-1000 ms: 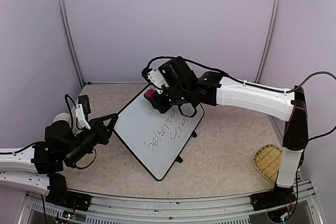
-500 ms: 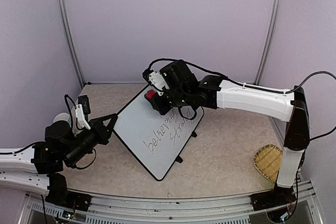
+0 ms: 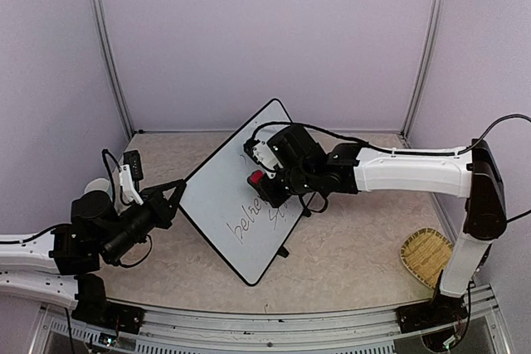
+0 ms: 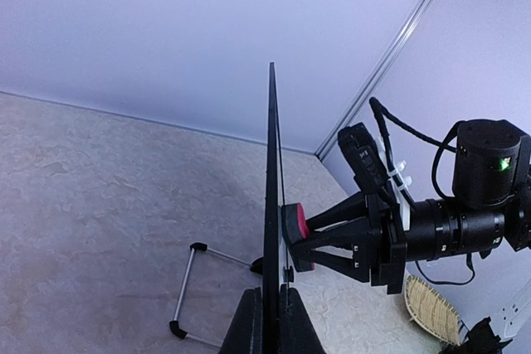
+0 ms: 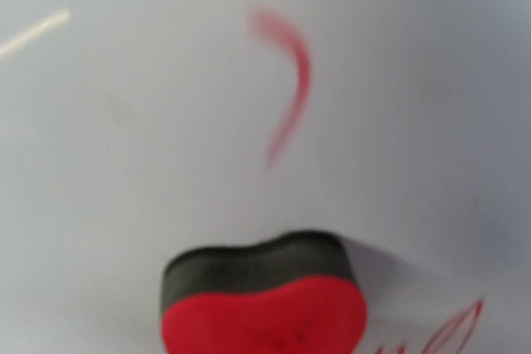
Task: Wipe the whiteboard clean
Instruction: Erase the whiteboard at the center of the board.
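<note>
Since a second ago, right gripper, clamped on the red eraser, slid toward 5 o'clock across the whiteboard; left gripper pinches its 9 o'clock edge

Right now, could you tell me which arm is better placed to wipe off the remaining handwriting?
Right. The right gripper presses the red-and-black eraser against the black-framed white whiteboard beside the handwriting; the left gripper clamps the board's edge.

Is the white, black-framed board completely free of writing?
No, dark handwriting shows on the white black-framed whiteboard near the red-and-black eraser.
</note>
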### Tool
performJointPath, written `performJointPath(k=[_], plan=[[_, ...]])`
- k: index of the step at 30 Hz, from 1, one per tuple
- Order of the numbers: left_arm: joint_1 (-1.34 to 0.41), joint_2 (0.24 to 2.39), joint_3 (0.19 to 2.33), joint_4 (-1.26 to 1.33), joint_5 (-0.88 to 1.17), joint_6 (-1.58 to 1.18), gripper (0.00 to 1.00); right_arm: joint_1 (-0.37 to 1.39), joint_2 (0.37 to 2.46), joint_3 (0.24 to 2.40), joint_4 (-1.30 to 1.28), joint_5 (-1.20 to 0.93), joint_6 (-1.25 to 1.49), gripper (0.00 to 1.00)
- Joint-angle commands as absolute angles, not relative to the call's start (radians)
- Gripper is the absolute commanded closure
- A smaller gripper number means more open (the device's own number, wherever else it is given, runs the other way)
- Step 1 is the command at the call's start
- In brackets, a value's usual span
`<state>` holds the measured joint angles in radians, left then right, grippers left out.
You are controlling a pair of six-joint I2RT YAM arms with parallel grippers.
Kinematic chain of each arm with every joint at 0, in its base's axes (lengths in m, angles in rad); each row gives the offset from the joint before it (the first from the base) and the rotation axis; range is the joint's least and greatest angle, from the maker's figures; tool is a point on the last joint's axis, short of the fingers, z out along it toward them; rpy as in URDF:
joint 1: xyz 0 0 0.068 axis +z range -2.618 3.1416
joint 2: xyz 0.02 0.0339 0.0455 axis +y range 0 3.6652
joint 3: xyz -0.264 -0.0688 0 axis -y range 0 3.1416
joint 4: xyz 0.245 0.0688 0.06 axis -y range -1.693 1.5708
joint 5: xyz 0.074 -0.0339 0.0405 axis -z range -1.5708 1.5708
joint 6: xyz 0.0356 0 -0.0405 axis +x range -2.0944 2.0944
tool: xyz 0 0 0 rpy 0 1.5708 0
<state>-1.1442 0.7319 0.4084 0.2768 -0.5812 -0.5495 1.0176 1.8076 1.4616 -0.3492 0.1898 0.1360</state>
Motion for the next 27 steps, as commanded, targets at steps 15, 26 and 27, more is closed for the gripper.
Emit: performJointPath(k=[15, 26, 27], plan=[[-1.177, 0.756, 0.405, 0.163, -0.401, -0.509, 1.00, 1.009, 1.820, 1.486, -0.380, 0.157, 0.161, 0.86], [-1.177, 0.730, 0.396, 0.152, -0.408, -0.509, 1.00, 0.997, 1.913, 1.713, -0.455, 0.159, 0.131, 0.85], [-1.177, 0.730, 0.397, 0.151, -0.407, -0.509, 1.00, 0.995, 1.920, 1.733, -0.460, 0.153, 0.130, 0.85]])
